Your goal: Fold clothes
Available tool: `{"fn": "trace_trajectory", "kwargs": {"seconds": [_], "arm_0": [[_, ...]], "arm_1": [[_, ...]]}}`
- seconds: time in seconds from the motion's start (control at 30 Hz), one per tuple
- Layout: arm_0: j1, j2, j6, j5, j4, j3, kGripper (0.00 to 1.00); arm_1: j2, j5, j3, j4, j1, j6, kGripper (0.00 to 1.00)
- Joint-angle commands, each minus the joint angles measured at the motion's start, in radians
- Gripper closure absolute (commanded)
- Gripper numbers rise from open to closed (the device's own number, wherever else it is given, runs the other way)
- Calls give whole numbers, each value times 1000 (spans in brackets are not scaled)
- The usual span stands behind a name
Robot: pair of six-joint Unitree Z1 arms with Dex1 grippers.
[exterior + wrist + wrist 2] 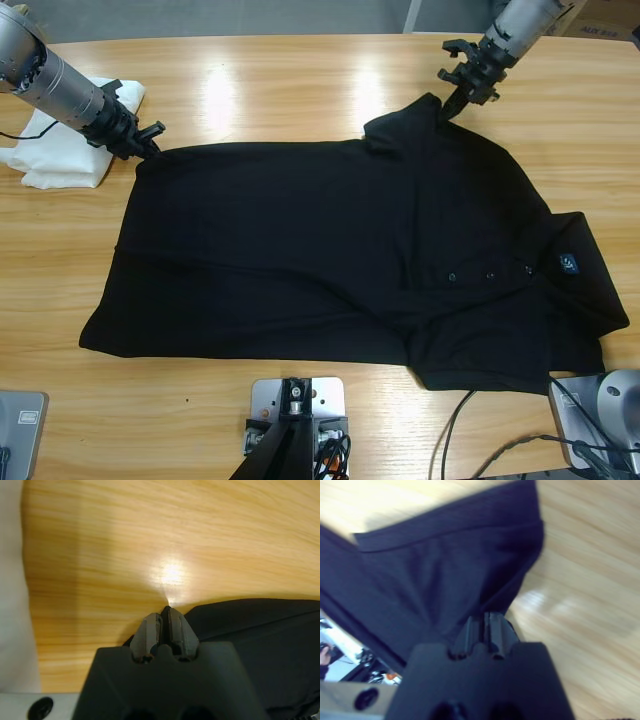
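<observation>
Pinching polo shirt [330, 260] corners: left end effector [152, 143] hem; right end effector [452, 100] sleeve.

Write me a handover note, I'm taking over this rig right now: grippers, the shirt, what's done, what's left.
Left gripper: shut on the shirt at its far hem corner.
Right gripper: shut on the far sleeve.
The shirt lies flat on the table, buttons up, collar towards the right arm's end. A white garment sits under the left arm.
Done: near side folded in, both far corners gripped.
Left: the remaining folds.
</observation>
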Motion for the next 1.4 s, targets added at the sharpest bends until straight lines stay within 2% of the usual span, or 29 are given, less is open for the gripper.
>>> {"fn": "trace_trajectory", "kwargs": {"seconds": [0.03,0.57,0.87,0.97,1.0,1.03,1.07,1.1,1.13,1.27,1.4], "arm_0": [[19,-75,-28,14,25,78,1000],[19,-254,-68,12,17,267,1000],[19,-429,-70,14,18,400,1000],[18,-459,-65,14,13,445,1000],[18,-461,-64,14,4,462,1000],[18,-460,-63,15,-7,476,1000],[18,-458,-64,15,-20,487,1000],[17,-451,-65,15,-28,491,1000],[14,-445,-70,14,-36,491,1000],[-10,-396,-112,14,-72,473,1000],[-34,-347,-148,12,-108,462,1000]], "arm_1": [[-158,49,180,12,12,-20,1000],[-457,54,695,-52,11,-34,1000],[-667,49,788,14,-24,-27,1000],[-654,44,834,-31,-24,-25,1000],[-635,52,844,-62,-24,-24,905],[-610,57,855,-102,-24,-16,501],[-572,60,860,-136,-24,-3,283],[-535,76,858,-161,-24,1,84],[-507,92,857,-192,-24,3,4],[-432,62,848,-318,-24,-19,0],[-390,34,851,-373,-24,-13,0]]}}
